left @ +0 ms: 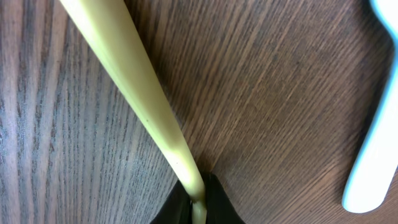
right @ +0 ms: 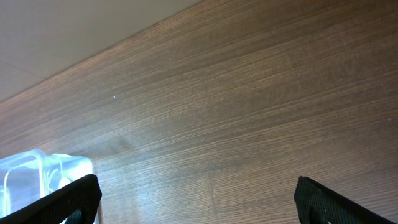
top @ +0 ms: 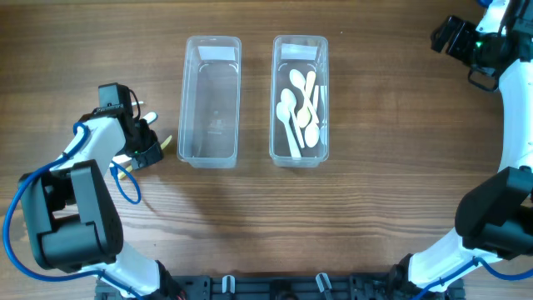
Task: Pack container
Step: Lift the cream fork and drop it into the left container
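Plastic containers: two clear rectangular tubs with rounded corners stand side by side, long sides parallel, a narrow gap between them, at the far middle of the table [top: 375,208]
Left container [top: 210,108]: see-through walls and floor, wood grain showing through, nothing inside
Right container [top: 276,100]: same shape and clear material, holding a loose heap of white spoons [top: 300,108]
Spoons: glossy white plastic, oval bowls and flat handles, lying crossed over one another along the tub's length
Yellow stick [left: 134,81]: slim, smooth, pale yellow rod, matte, running diagonally over the wood in the left wrist view; what kind of utensil it is cannot be told
Left gripper [left: 198,205]: jaws pinching the yellow stick partway along its length between dark fingertips; from overhead it sits low over the table just left of the left container [top: 148,150]
White utensil [left: 373,143]: smooth white plastic piece with a rounded end, lying on the table beside the stick, apart from it
Right gripper [right: 196,196]: black fingers spread wide with nothing between them, only bare wood below; overhead shows it at the far right corner [top: 445,35], well apart from both tubs
Table: dark brown wood with fine straight grain
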Controlling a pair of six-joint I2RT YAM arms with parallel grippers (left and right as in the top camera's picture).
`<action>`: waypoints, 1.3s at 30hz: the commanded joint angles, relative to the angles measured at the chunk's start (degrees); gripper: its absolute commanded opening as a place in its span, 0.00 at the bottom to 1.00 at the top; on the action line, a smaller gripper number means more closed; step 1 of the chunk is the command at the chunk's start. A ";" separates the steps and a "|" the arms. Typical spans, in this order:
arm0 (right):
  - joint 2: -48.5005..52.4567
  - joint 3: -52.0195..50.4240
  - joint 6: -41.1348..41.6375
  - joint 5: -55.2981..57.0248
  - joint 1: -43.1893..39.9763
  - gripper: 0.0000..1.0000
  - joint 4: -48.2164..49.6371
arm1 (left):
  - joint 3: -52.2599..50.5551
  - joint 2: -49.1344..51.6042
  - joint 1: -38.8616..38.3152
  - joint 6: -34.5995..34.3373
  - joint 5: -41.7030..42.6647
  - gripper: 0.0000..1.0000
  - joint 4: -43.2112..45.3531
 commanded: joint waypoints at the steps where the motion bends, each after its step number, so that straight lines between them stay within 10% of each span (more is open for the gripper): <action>1: -0.57 0.20 -0.66 0.55 -0.04 1.00 0.13 | -1.01 1.38 0.61 1.36 2.23 0.04 -1.22; 11: -0.57 0.20 -0.66 0.55 -0.04 1.00 0.13 | 6.93 -15.26 6.93 15.26 10.21 0.04 12.44; 15: -0.57 0.20 -0.68 0.55 -0.04 1.00 0.13 | 6.93 -19.85 6.36 32.74 17.20 0.04 34.03; 16: -0.57 0.20 -0.68 0.55 -0.04 1.00 0.13 | 6.93 -20.00 4.07 45.81 24.85 0.04 42.23; 25: -0.57 0.20 -0.66 0.55 -0.04 1.00 0.13 | 6.91 -18.40 -10.34 86.27 24.79 0.04 33.90; 31: -0.57 0.20 -0.66 0.57 -0.04 1.00 0.13 | 6.91 -14.12 -13.73 89.09 9.97 0.04 24.13; 39: -0.57 0.20 -0.66 0.57 -0.04 1.00 0.13 | 6.91 -10.23 -16.15 92.96 10.32 0.04 20.44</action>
